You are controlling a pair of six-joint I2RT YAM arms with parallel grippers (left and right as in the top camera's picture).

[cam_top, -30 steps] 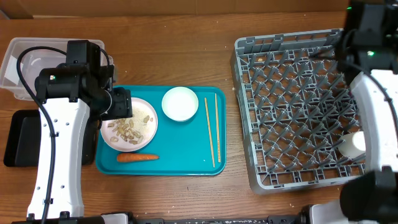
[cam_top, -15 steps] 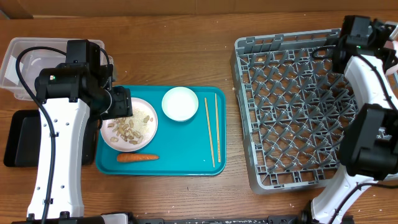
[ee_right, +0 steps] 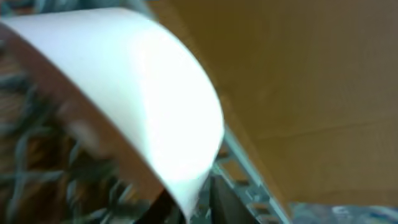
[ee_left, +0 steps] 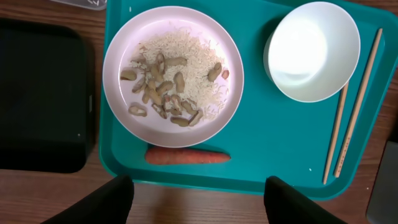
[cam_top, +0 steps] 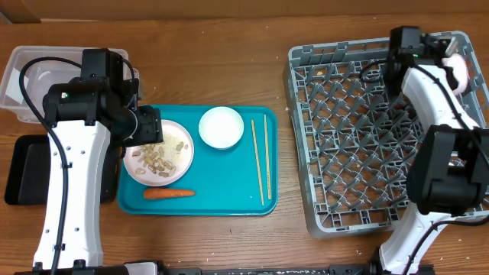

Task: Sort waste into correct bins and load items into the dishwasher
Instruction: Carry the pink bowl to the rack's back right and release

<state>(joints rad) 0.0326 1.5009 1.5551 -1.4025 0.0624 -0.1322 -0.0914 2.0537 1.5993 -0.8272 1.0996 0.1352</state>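
- Where the wooden table (cam_top: 229,76) runs to the right, the big grey dish rack (cam_top: 336,52) sits; rows of pegs stand up from its grid floor
- the teal tray (cam_top: 229,176) lies in the middle of the table, close beside the rack
- the clear tub (cam_top: 19,76) is at the far left; the black tray (cam_top: 23,172) lies just in front of it
- the left gripper (ee_left: 198,199) hangs over the teal tray's left part; its jaws stand wide apart with nothing between them
- the round plate (ee_left: 124,53) lies on the tray below those jaws; pale peanut shells (ee_left: 163,93) and rice are heaped on it
- the white bowl (ee_left: 313,50) sits beside the plate
- the right gripper (cam_top: 451,65) is at the rack's far right corner; a pale round dish (ee_right: 143,93) is right at it, over the rim; the view is too blurred to tell whether the jaws grip it
- the orange carrot (ee_left: 186,155) lies just below the plate
- two thin chopsticks (ee_left: 353,118) lie side by side, right of the bowl
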